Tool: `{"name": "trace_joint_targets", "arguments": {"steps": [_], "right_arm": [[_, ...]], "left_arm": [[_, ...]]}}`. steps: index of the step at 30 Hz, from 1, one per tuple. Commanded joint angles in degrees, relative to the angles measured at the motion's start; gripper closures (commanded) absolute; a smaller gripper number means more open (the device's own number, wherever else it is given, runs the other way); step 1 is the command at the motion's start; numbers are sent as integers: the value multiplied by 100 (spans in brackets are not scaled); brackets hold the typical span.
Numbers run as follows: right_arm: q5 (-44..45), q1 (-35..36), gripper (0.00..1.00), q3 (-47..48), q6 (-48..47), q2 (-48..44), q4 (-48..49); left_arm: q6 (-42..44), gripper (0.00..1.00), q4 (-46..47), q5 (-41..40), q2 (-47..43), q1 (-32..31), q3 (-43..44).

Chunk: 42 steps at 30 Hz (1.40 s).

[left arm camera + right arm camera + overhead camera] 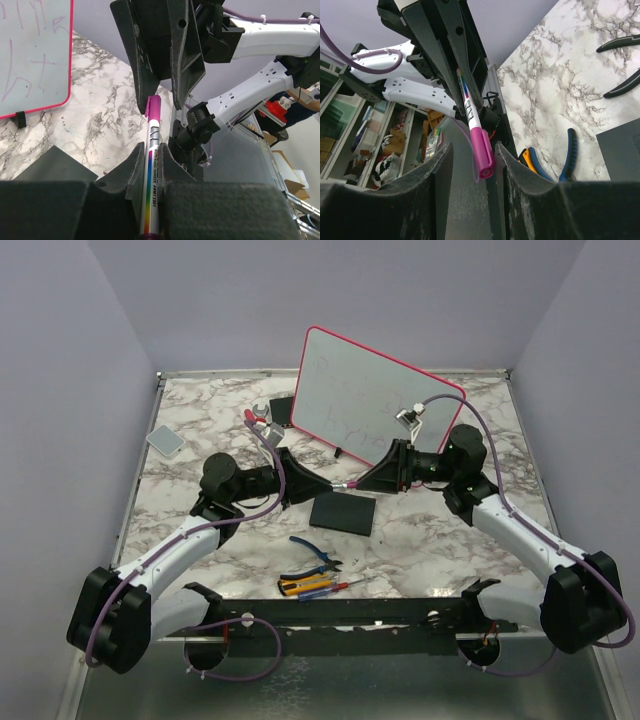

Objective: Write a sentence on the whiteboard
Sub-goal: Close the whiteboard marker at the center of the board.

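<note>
The whiteboard [375, 400] stands tilted at the back of the table, its pink frame also showing in the left wrist view [35, 50]. The sentence [30, 75] is faint pinkish lettering on it. In front of the board, my two grippers meet tip to tip over the table. My left gripper [152, 150] is shut on the white rainbow-striped barrel of a marker [152, 175]. The marker's magenta cap [482, 150] sits between the fingers of my right gripper [474, 150]. That gripper is open: the cap touches the right finger, with a gap on the left.
A flat black square slab [343, 512] lies just below the grippers. Blue-handled pliers [315, 552] and screwdrivers [310, 585] lie nearer the arm bases. A small grey pad [165, 440] sits at the far left. Another dark block [283, 408] lies beside the board's left edge.
</note>
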Motion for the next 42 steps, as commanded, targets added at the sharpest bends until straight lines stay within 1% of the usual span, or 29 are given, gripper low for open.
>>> {"name": "trace_joint_targets", "arguments": {"steps": [1,4,7,8,11,12,13,19,22,28,35,40,42], "right_arm": [[-240,95,60,77,96,58,235],[-236,105,62,57,64,44,192],[-233,112,67,46,58,33,180],[-234,109,71,42,55,24,177],[-228,117,91,43,46,9,195],[-238,124,96,42,40,2,215],[-240,129,99,34,38,-6,237],[-250,286,100,31,2,-46,413],[-237,424,100,66,-17,18,451],[-202,701,100,32,122,120,851],[-286,866,100,28,365,198,1410],[-304,922,100,70,366,218,1423],[-214,925,100,121,198,197,1135]], "left_arm": [[-37,100,139,145,-61,29,142],[-38,100,148,122,-77,29,137],[-42,100,157,104,-97,24,133],[-46,100,157,110,-97,28,137],[-77,100,174,168,-97,29,142],[-81,100,174,185,-102,29,142],[-83,100,187,201,-102,29,142],[-142,100,192,483,33,-81,229],[-97,100,192,452,78,-177,243],[-1,100,192,455,221,-372,345],[48,100,192,457,305,-587,442],[81,100,197,455,370,-613,436],[136,100,190,417,351,-602,401]]}}
